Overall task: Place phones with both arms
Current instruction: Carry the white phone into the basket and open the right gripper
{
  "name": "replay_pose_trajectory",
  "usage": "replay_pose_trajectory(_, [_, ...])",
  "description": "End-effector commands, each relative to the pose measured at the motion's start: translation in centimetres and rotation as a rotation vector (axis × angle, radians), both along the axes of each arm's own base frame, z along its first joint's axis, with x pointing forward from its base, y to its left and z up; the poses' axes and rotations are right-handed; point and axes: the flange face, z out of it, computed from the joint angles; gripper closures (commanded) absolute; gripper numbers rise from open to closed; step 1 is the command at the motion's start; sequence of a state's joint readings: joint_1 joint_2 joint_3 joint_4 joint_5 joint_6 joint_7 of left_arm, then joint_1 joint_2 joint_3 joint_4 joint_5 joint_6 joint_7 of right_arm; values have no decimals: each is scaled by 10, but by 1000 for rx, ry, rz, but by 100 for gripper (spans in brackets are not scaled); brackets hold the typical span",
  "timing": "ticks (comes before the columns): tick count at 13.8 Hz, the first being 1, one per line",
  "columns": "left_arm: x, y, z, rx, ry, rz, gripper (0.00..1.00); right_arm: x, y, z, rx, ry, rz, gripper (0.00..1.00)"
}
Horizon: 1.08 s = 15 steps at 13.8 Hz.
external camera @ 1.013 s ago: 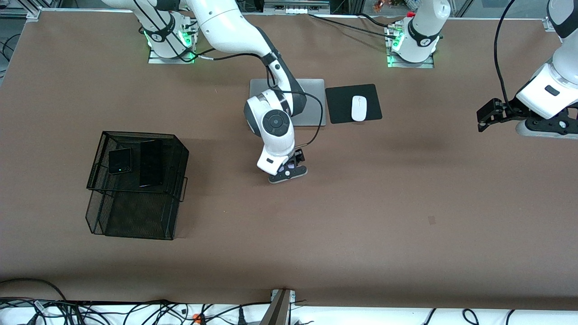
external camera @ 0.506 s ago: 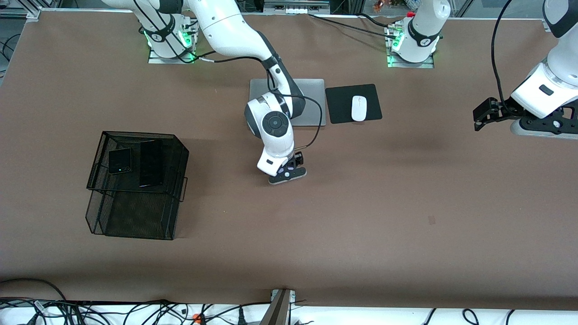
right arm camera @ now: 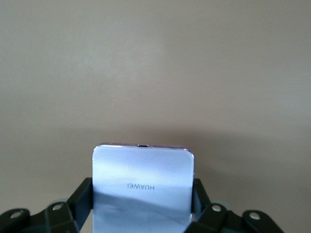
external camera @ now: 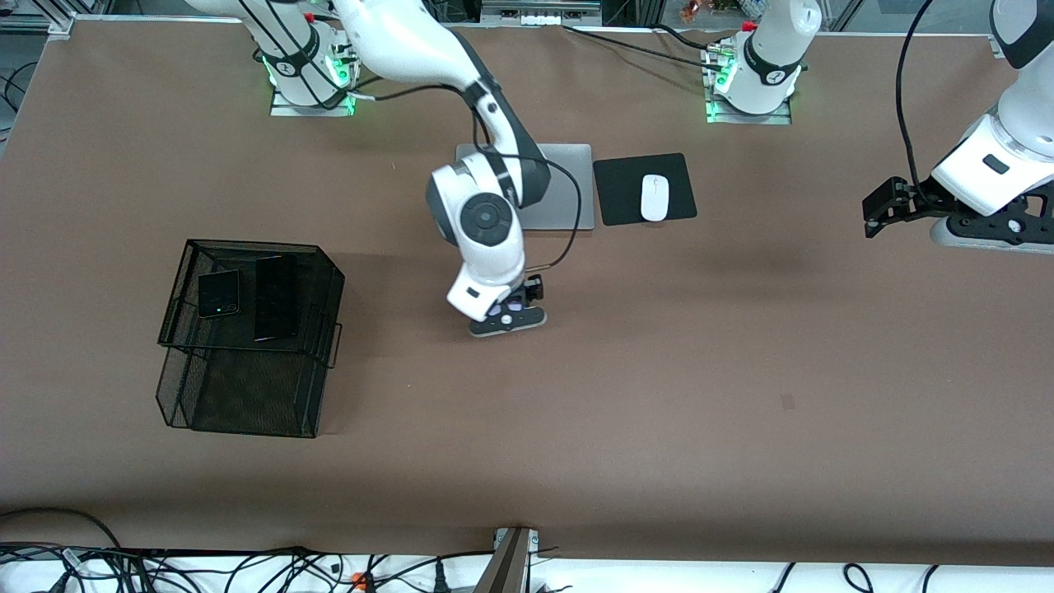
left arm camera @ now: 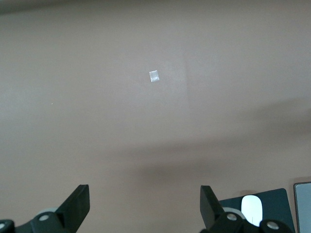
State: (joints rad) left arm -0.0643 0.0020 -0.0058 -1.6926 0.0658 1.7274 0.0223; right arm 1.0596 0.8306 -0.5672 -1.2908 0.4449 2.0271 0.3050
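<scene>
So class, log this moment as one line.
right tool: shut on lavender phone, over table | left tool: open, waiting | black phones: in basket

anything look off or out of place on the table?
Nothing stands out. Two black phones lie flat on the mesh tray; the right gripper holds the lavender phone squarely over bare table. The left gripper waits open at the table's end.

Right arm reaches out over mid-counter, wrist angled downward, right pincer point(external camera: 512, 315) clamped on the lavender-white phone point(right arm camera: 142, 187). Left arm waits raised at its own end of the counter, left pincer point(left arm camera: 145, 204) with fingers spread.
</scene>
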Motion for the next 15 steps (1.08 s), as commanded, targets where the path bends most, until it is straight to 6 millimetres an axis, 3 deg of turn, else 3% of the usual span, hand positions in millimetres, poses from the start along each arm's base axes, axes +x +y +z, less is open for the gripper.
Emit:
replay_pose_trajectory(1, [-4, -1, 7, -22, 3, -10, 0, 11, -53, 73, -13, 58, -86, 100])
replay_pose_trajectory(3, [-4, -1, 7, -22, 3, -8, 0, 30, -105, 110, -53, 64, -127, 100])
replay_pose_trajectory(5, [-4, -1, 7, -22, 3, -8, 0, 54, -178, 137, -101, 58, -135, 100])
replay_pose_trajectory(9, [-4, -1, 7, -22, 1, -8, 0, 104, -353, 146, -102, 87, -164, 100])
replay_pose_trajectory(11, [-4, -1, 7, -22, 1, -8, 0, 121, -394, 145, -102, 55, -122, 100])
replay_pose_trajectory(12, [-4, -1, 7, -22, 1, -8, 0, 130, -401, 147, -99, 22, -101, 100])
replay_pose_trajectory(15, [-3, -1, 9, -22, -3, -7, 0, 160, -426, 115, -80, -77, -43, 100])
